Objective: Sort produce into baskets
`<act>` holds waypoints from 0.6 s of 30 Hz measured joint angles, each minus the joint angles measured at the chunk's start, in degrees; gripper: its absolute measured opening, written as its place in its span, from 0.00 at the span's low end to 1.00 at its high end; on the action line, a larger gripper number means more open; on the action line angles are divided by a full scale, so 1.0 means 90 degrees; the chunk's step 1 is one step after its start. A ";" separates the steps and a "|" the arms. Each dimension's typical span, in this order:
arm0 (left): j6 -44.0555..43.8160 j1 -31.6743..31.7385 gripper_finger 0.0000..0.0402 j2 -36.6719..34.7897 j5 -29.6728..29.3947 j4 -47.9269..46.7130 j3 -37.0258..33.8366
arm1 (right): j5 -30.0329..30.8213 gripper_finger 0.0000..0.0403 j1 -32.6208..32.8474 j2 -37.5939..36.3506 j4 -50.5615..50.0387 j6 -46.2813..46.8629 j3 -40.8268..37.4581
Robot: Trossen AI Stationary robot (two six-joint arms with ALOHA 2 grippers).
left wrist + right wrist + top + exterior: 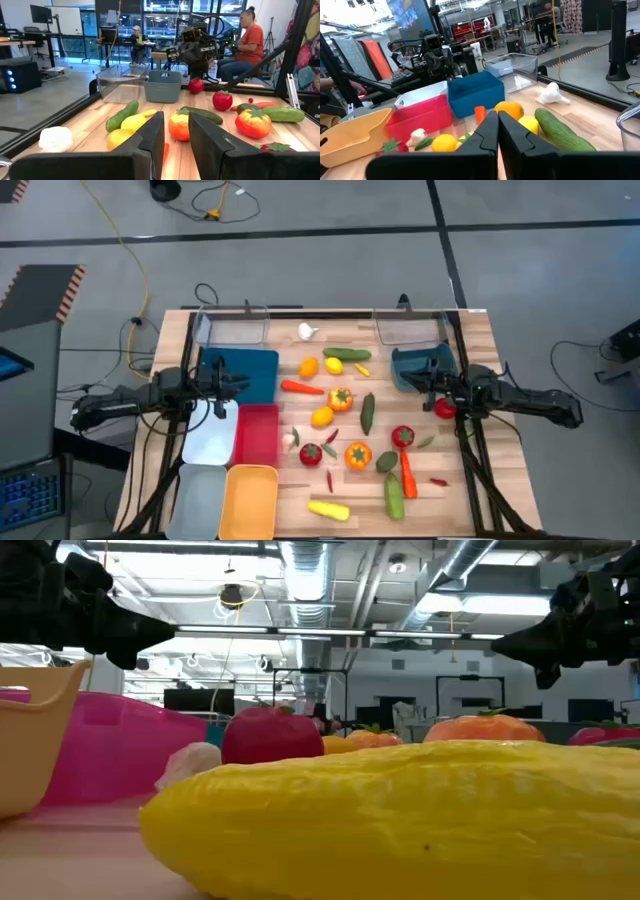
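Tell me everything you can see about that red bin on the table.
The red bin is a shallow rectangular tub with rounded corners, glossy like plastic, sitting upright on the wooden table. From above it looks empty. It sits in a tight cluster: the white bin alongside, the dark blue bin at one end, the yellow bin at the other. White garlic lies just beside it.

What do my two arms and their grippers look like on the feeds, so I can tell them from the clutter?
Both arms are dark, nearly black, jointed and bulky at the wrist, with dark cables trailing from them. The left gripper has two flat, blocky black fingers with squared edges. The right gripper has the same two slab-like black fingers, tapering toward the tips. No coloured markings show on either.
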 joint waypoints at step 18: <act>0.0003 -0.0002 0.19 0.0050 0.0000 -0.0006 0.0000 | 0.0002 0.09 -0.0001 0.0001 0.0000 0.0002 0.0001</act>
